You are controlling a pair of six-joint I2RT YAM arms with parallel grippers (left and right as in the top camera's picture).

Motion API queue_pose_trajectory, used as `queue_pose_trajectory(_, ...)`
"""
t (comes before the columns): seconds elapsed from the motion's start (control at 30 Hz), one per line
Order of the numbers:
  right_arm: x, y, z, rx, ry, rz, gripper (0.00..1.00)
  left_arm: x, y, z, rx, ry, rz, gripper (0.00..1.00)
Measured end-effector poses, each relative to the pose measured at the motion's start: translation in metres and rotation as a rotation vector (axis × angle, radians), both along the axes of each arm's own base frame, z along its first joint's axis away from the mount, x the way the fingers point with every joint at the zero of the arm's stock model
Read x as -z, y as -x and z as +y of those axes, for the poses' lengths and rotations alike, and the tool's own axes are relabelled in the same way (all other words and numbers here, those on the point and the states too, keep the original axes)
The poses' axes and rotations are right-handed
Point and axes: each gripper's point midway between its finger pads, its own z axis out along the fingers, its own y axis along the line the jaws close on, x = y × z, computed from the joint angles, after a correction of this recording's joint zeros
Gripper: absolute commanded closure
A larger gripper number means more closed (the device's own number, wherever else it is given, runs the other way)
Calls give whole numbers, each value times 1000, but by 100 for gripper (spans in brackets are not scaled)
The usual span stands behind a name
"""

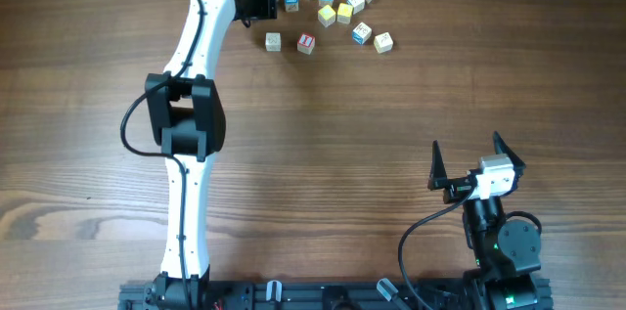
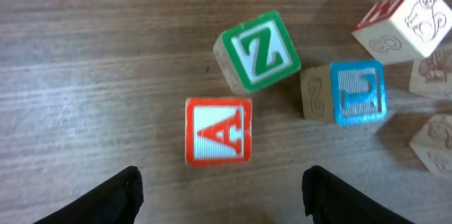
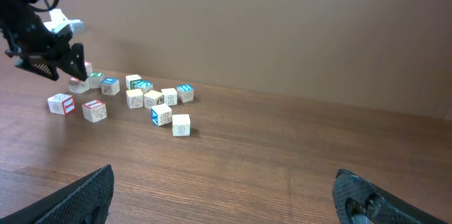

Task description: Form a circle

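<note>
End effector clearance is widest over the bare middle of the surface. The circle, still a loose cluster, lies near the far edge. Left end effector is spread and empty, with the red "A" cube just ahead, untouched. Right end effector is spread wide and empty near the front edge.

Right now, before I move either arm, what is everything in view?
letter cubes: about a dozen, pale wood with red, green, blue and yellow faces, loosely clustered at the table's far side
red A cube: one, red, just ahead of the left hand
green Z cube: one, green, beside the A cube
table: one, brown wood, under everything
left hand: one, black, open, at the cluster's left edge
right hand: one, black, open, near side, far from the cubes
</note>
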Motion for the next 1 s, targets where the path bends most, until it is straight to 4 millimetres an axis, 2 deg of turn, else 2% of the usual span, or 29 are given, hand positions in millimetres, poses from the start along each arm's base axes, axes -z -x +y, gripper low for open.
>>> queue_pose_trajectory(0.1, 0, 0, 0, 0, 0, 0, 0, 4, -12, -2, 0, 6, -42, 26)
queue_pose_trajectory(0.17, 0, 0, 0, 0, 0, 0, 0, 15, -15, -2, 0, 7, -46, 36)
queue_pose_trajectory(0.23, 0, 0, 0, 0, 0, 0, 0, 25, -17, -2, 3, 5, -44, 42)
queue_pose_trajectory(0.3, 0, 0, 0, 0, 0, 0, 0, 22, -24, -3, -1, 8, -75, 52)
queue_pose_trajectory(0.4, 0, 0, 0, 0, 0, 0, 0, 21, -26, -4, -1, 9, -87, 52)
queue_pose_trajectory(0.53, 0, 0, 0, 0, 0, 0, 0, 21, -27, -2, -7, -1, -90, 72)
queue_pose_trajectory(0.7, 0, 0, 0, 0, 0, 0, 0, 19, -32, 2, -21, -21, -113, 79)
queue_pose_trajectory(0.83, 0, 0, 0, 0, 0, 0, 0, 16, -19, 6, -25, -37, -61, 81)
queue_pose_trajectory(0.87, 0, 0, 0, 0, 0, 0, 0, 7, -11, 7, -24, -41, -39, 80)
queue_pose_trajectory(0.93, 0, 0, 0, 0, 0, 0, 0, -26, 1, 9, -25, -43, -30, 81)
queue_pose_trajectory(0.97, 0, 0, 0, 0, 0, 0, 0, -82, 17, 11, -25, -39, -55, 82)
queue_pose_trajectory(1.0, 0, 0, 0, 0, 0, 0, 0, -117, 39, 14, -25, -40, -45, 82)
